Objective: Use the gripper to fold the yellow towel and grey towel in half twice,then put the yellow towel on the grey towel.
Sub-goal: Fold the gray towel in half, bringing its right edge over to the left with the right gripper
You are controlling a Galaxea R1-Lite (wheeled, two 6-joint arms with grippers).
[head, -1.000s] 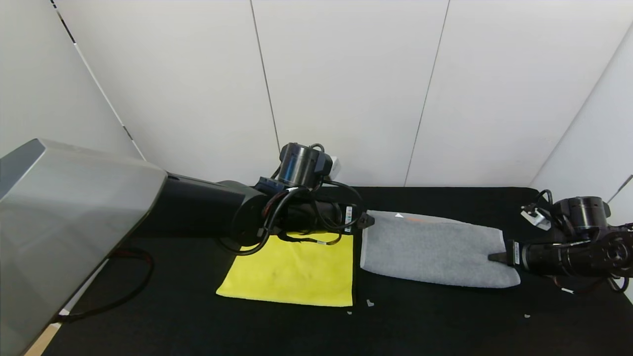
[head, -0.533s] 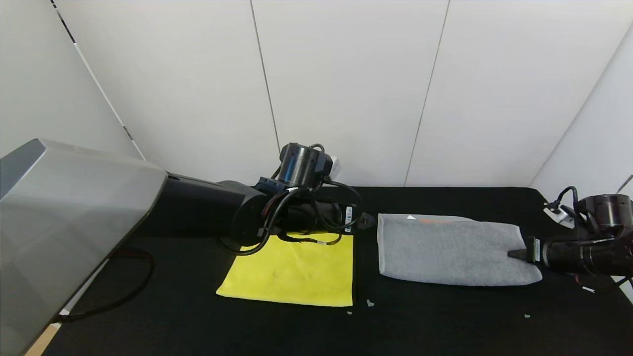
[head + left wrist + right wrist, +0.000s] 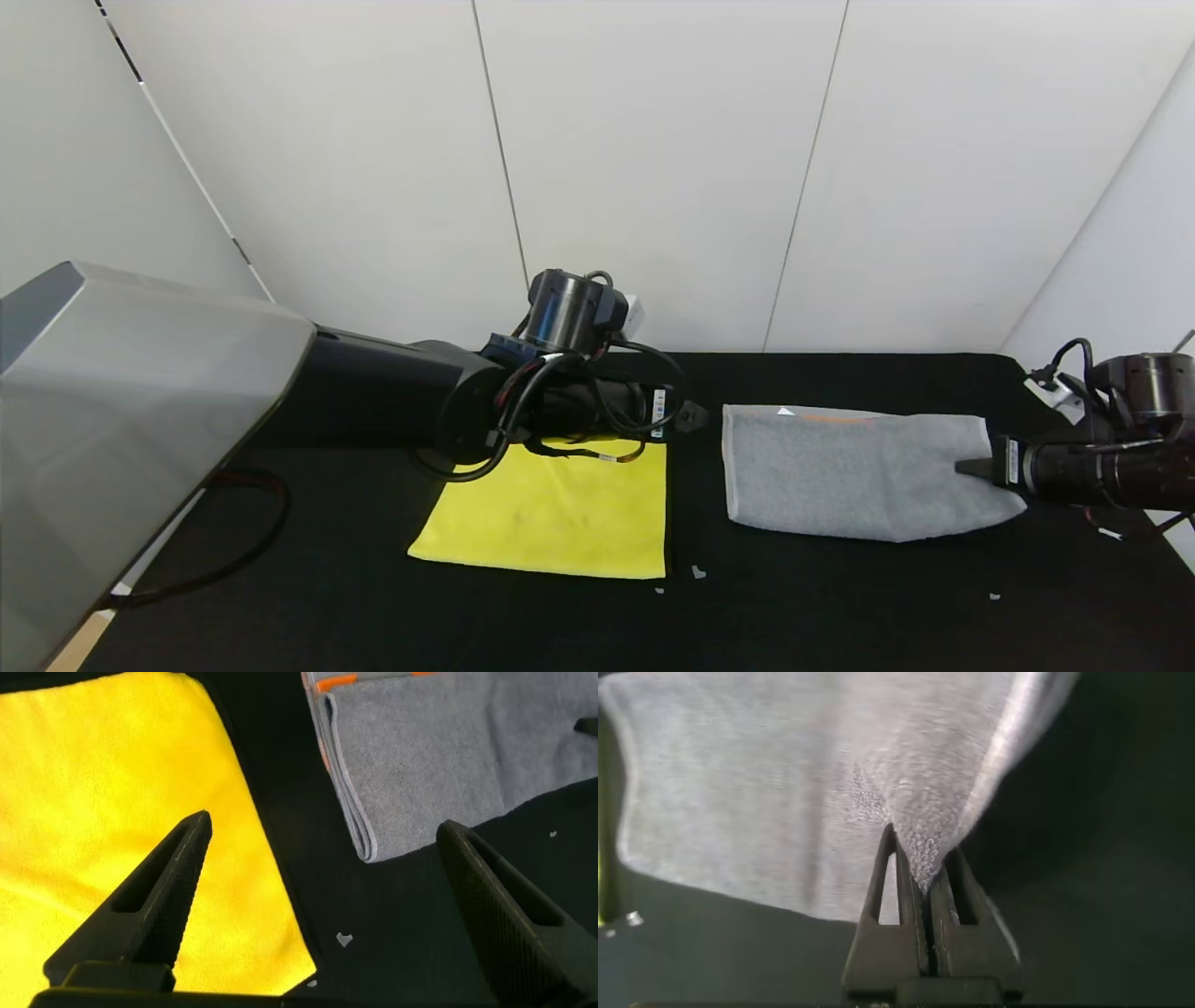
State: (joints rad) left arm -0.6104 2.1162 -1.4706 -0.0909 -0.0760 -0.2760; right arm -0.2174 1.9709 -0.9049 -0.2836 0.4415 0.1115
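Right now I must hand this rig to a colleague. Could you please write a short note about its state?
Right gripper: shut on the right end of the grey towel.
Left gripper: open, holding nothing, above the gap between the towels.
Yellow towel: flat on the black table, left of the grey one, not touching it.
Done: grey towel looks folded at least once.
Left: finish folding both, then put yellow on grey.

Fuzzy grey towel (image 3: 850, 471), soft yellow towel (image 3: 560, 513), matt black table (image 3: 373, 607).
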